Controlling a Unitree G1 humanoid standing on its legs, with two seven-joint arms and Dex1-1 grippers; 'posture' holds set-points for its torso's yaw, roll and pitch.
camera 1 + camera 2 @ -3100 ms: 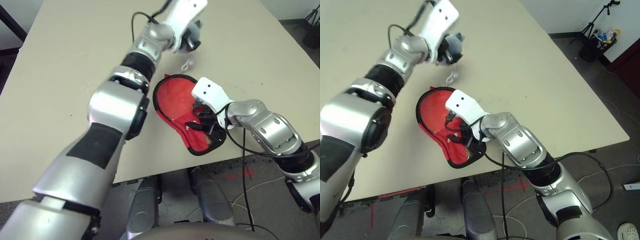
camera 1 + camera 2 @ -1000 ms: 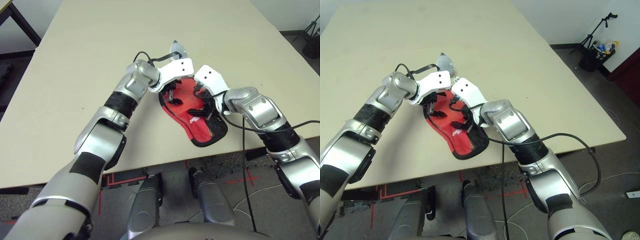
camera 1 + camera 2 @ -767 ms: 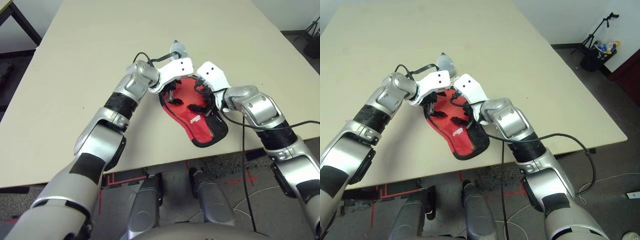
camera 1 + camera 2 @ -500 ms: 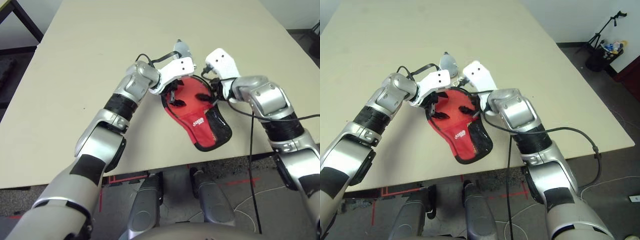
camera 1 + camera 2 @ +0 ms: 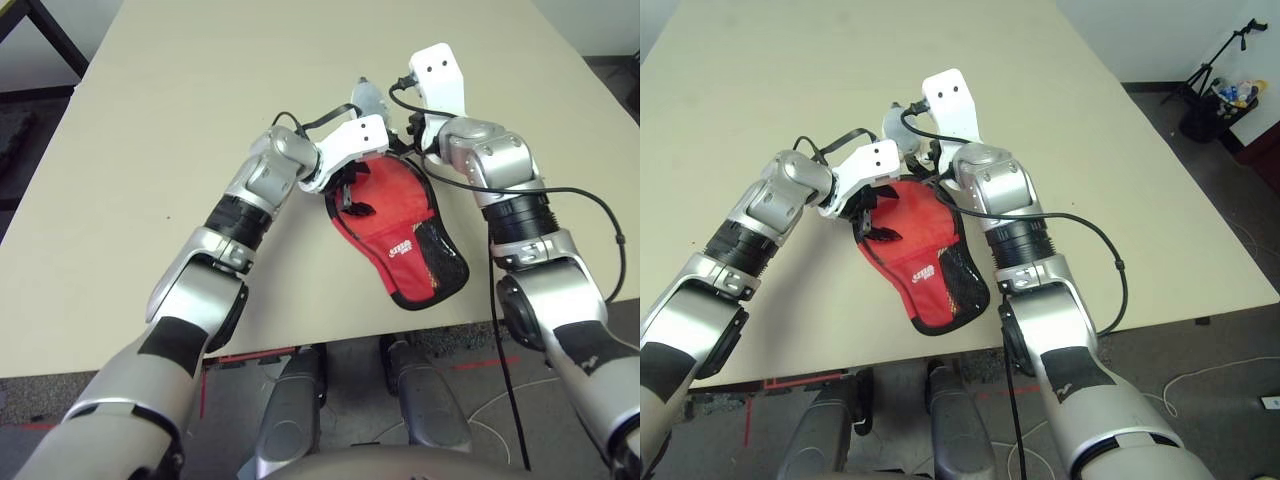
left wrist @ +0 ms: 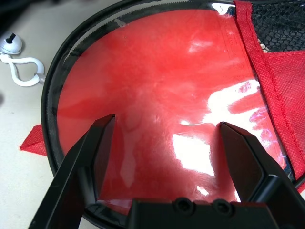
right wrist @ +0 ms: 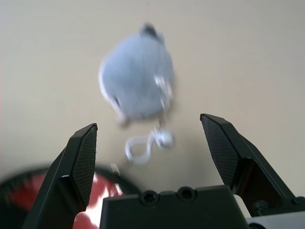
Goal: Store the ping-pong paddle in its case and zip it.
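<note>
Beige table (image 5: 150, 120) bears the slick, floppy case (image 5: 400, 235); both spread-jawed grippers, left gripper (image 6: 167, 157) and right gripper (image 7: 152, 152), should pinch its firm zipper rim

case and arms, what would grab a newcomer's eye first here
The red case with its black zipper edge lies near the table's front edge, mesh pocket toward the robot. The open left gripper hangs over its glossy clear side, while the open right gripper is raised past the case's far end, aimed at a grey fluffy ball and white cord pull on the tabletop.
</note>
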